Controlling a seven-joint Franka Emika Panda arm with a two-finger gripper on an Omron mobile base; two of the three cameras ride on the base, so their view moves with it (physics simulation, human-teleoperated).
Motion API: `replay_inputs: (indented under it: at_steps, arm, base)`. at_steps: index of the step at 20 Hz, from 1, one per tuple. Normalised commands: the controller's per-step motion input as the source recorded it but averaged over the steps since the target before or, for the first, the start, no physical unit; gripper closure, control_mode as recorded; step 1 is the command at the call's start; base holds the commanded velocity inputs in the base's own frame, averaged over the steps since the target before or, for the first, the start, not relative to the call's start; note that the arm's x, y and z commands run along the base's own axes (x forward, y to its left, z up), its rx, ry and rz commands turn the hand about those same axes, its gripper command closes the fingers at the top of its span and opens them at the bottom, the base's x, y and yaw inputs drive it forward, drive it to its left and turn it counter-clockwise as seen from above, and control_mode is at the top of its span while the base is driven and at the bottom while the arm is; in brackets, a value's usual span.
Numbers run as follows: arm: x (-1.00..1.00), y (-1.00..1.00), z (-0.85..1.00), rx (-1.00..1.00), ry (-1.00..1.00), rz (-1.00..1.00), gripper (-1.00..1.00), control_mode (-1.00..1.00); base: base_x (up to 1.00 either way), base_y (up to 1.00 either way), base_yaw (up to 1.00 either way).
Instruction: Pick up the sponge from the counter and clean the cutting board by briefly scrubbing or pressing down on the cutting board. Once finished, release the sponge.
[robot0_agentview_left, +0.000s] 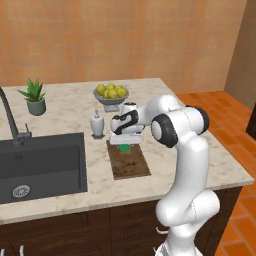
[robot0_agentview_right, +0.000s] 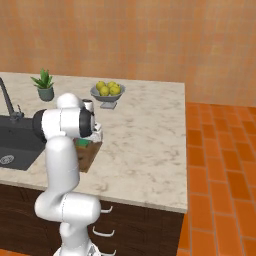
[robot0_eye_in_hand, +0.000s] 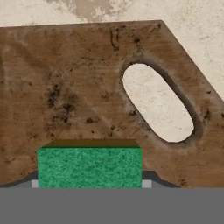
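You had the two-finger gripper (robot0_eye_in_hand: 89, 186) clamped on the small green-topped sponge (robot0_eye_in_hand: 89, 167), pressing the dark brown wooden cutting board (robot0_eye_in_hand: 78, 87) near its slotted end; scrub briefly, then release.

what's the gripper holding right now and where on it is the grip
The gripper holds the sponge, a finger tip at each of its two short ends, just over the cutting board near its handle slot.

Lemon bowl (robot0_agentview_left: 111, 95), potted plant (robot0_agentview_left: 34, 97), soap dispenser (robot0_agentview_left: 97, 123), sink (robot0_agentview_left: 40, 165) w/ faucet (robot0_agentview_left: 10, 120).
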Motion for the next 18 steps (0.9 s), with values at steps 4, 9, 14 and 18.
replay_inputs:
  at_steps: [4,9,14,18]
  arm:
    - [-0.09,-0.80,-0.28,0.00,-0.01,0.02,1.00,-1.00]
    - [-0.17,-0.79,-0.32,-0.01,0.00,0.02,1.00,-1.00]
    - [-0.39,-0.56,-0.28,-0.03,0.00,0.01,1.00,-1.00]
    - [-0.46,-0.05,-0.15,-0.03,0.00,0.02,1.00,-1.00]
  base:
    - [0.00,0.00,0.00]
    - [0.00,0.00,0.00]
    - [0.00,0.00,0.00]
    - [0.00,0.00,0.00]
